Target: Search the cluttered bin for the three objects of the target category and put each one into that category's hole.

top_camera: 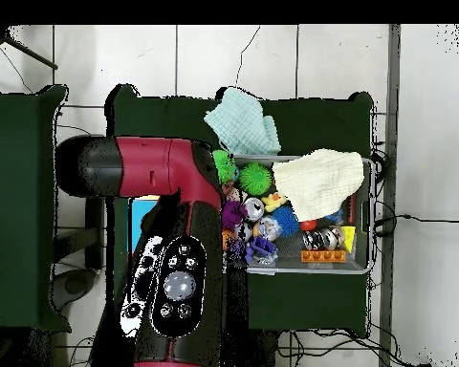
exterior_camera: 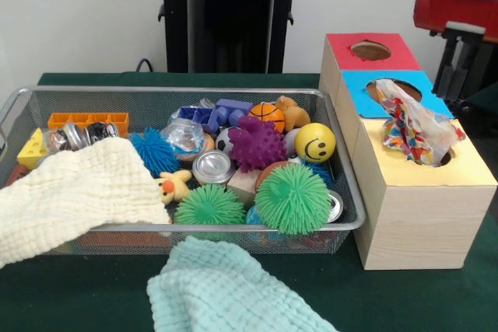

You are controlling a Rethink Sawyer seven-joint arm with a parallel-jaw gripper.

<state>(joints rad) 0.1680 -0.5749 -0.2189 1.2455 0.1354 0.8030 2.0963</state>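
The wire mesh bin (exterior_camera: 179,91) holds balls, cans and toys; it also shows in the overhead view (top_camera: 368,215). One polka-dot bag (exterior_camera: 412,126) stands half out of the yellow-topped hole (exterior_camera: 445,159) and leans over the blue panel. No other polka-dot bag shows in the bin. The arm's red and black end with the gripper (exterior_camera: 459,75) is at the right edge, behind and right of the boxes, apart from the bag. I cannot see whether the gripper is open or shut. In the overhead view the arm (top_camera: 176,248) hides the boxes.
A cream waffle cloth (exterior_camera: 70,196) drapes over the bin's near left rim. A mint-green cloth (exterior_camera: 226,289) lies on the green table in front. The blue-topped hole (exterior_camera: 381,87) and the red-topped hole (exterior_camera: 370,50) lie behind the yellow one.
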